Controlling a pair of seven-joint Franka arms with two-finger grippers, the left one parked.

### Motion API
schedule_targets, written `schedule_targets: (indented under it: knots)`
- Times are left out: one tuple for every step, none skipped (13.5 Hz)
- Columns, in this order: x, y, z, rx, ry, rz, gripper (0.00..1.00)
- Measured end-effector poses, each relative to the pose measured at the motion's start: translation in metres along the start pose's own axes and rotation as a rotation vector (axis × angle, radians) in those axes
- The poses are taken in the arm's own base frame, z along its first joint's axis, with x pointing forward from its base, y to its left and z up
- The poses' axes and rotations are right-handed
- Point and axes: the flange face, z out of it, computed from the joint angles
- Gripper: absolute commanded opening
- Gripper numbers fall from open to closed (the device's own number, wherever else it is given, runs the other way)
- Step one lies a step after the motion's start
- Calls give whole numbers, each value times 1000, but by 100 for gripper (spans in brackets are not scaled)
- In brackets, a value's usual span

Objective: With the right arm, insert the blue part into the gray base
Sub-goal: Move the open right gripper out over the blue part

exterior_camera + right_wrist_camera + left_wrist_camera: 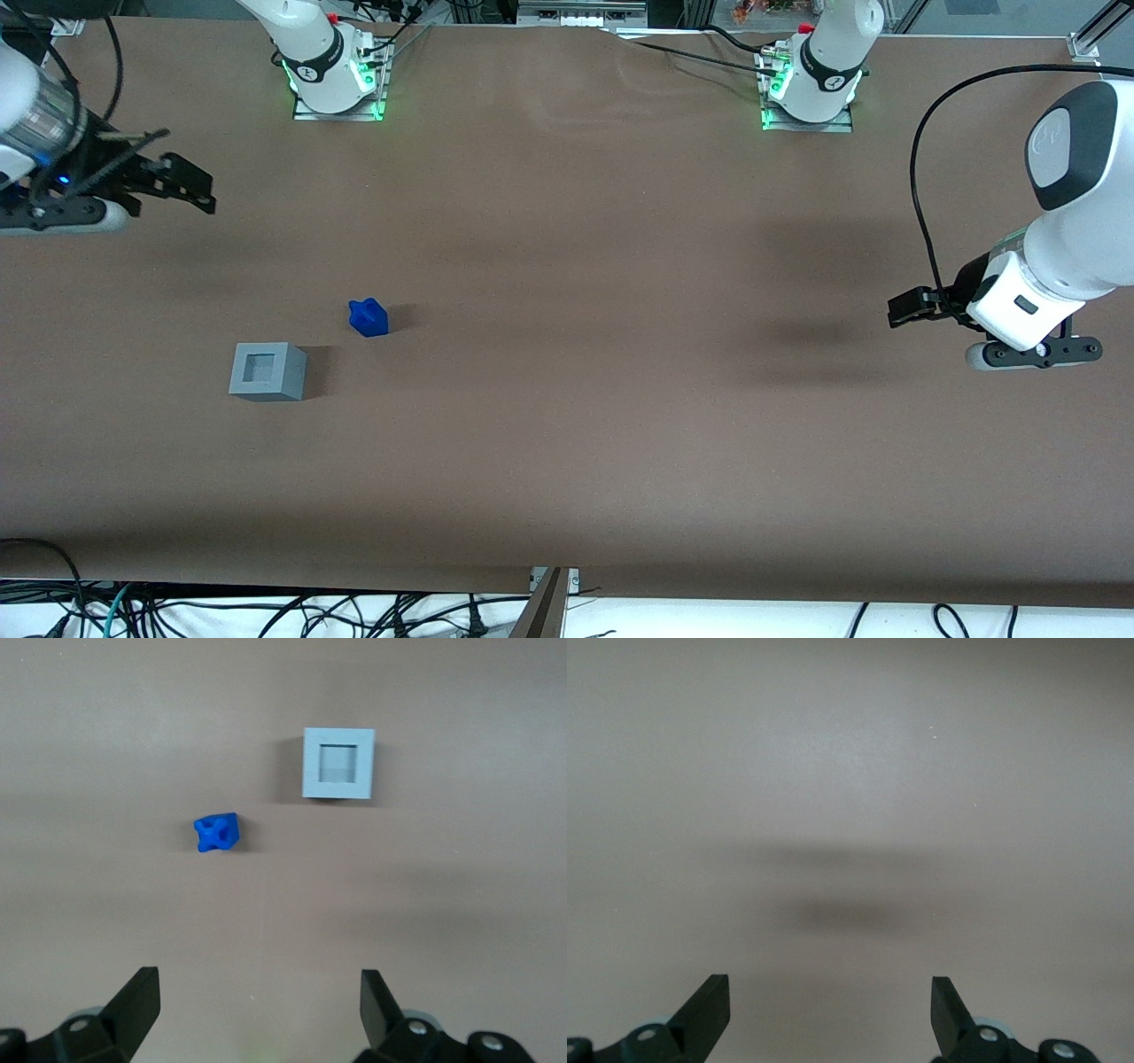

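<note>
Blue part (368, 318) stands upright, pointed top up, near gray base (267, 371); gripper (257, 1014) jaws open above.

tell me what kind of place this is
Probably a robotics lab bench: a brown-covered table with bolted-down arm bases, loose cables along its edge, a blue part and gray base, and the open gripper hovering above.
</note>
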Motion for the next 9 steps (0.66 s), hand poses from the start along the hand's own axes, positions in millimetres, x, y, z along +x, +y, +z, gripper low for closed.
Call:
schedule_targets:
  knots:
    - [3,-7,18,17,14,12,100]
    - [7,-17,38,25,34,19,100]
    - [9,-28,62,29,56,24,100]
    - [11,-38,87,31,73,21,100]
    - [13,-47,113,34,85,17,100]
    - [15,-54,137,38,95,13,100]
    - [18,-56,159,43,102,11,100]
    - [22,-57,180,48,103,12,100]
    - [26,-57,199,53,106,14,100]
